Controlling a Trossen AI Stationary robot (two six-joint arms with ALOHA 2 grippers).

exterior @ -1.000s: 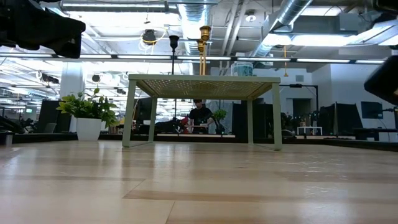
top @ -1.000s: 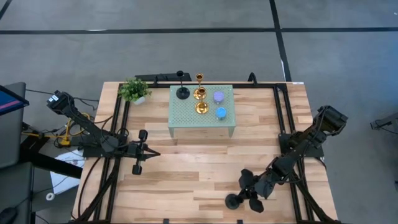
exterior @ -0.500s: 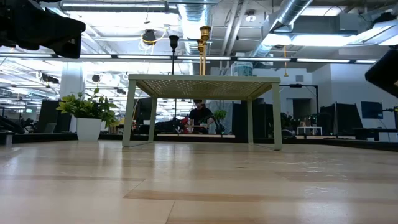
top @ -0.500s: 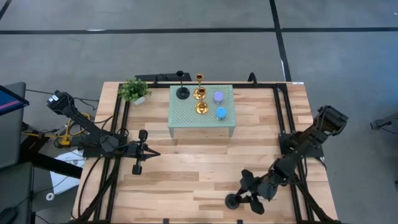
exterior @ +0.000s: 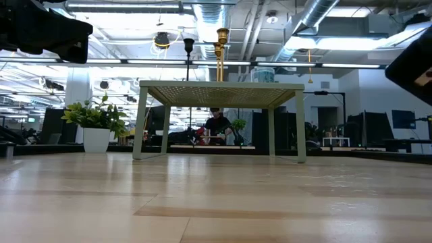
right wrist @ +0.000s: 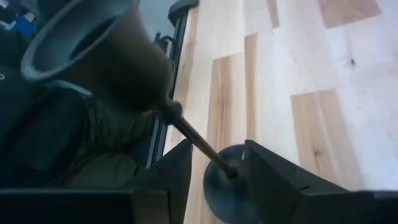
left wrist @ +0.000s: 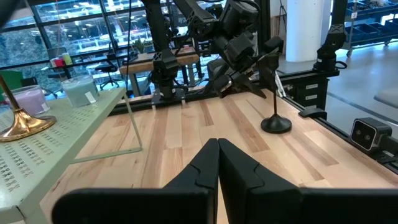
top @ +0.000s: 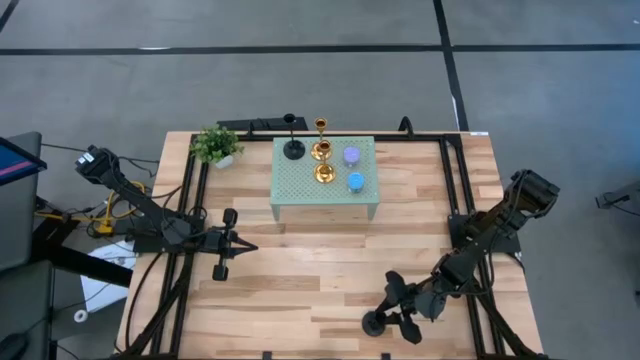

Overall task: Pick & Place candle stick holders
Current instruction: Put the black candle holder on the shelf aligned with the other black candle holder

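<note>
A black candle stick holder stands upright on its round base near the table's front edge, right of centre. My right gripper is open, with one finger on each side of its thin stem. Three more holders stand on the mint-green stand at the back: one black and two gold, beside a lilac and a blue candle jar. My left gripper waits shut at the table's left, pointing toward the right. My right gripper comes at the black holder slanting down from the table's right, its fingers about halfway up the stem. Whether either finger touches the stem, I cannot tell. The holder stands on the table by its base.
A small potted plant sits at the back left beside the stand. Black frame rails run along the table's left, right and far sides. Bare wood lies between the stand and the front edge.
My right gripper's fingers have spread apart around the black holder's stem, and its wrist has tipped a little. The holder stands where it was.
</note>
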